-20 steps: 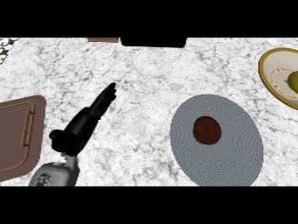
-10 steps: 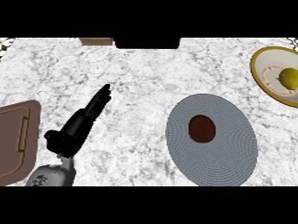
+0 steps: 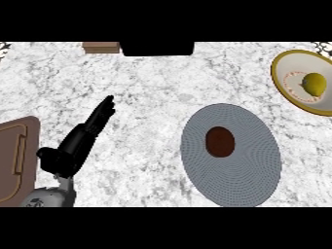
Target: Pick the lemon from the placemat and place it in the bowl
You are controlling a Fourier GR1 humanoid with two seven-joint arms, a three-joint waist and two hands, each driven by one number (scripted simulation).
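Black fingers straight and together, the left hand (image 3: 79,138) lies open over the marble counter (image 3: 147,87), holding nothing; the right hand is out of view. Just left of it sits a brown board (image 3: 3,165). Out to the right lies the grey round placemat (image 3: 233,154) with a dark brown round thing (image 3: 219,141) at its middle. Further right, at the edge, the lemon (image 3: 314,83) already rests inside the gold-rimmed bowl (image 3: 287,61). So the fruit looks delivered, I'd say. If anything remains, it's checking that lemon sits settled, well off the rim. This hand is far from it; best keep it open and clear of the placemat.
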